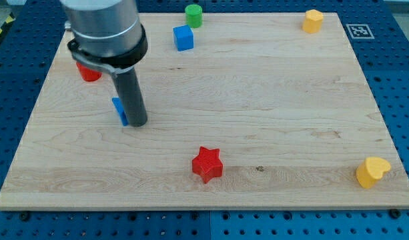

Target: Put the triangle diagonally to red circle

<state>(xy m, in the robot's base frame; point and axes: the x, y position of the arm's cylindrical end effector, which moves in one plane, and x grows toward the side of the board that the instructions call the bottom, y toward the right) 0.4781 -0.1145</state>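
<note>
My tip [138, 124] rests on the board at the view's left, touching the right side of a small blue triangle [119, 110] that the rod partly hides. The red circle [89, 72] lies up and to the left of the triangle, near the board's left edge, partly covered by the arm's grey body. The triangle sits below and slightly right of the red circle, a short gap apart.
A blue cube [183, 38] and a green cylinder [193, 15] sit at the top middle. A yellow block [313, 21] is at the top right, a yellow heart [372, 172] at the bottom right, a red star [207, 164] at the bottom middle.
</note>
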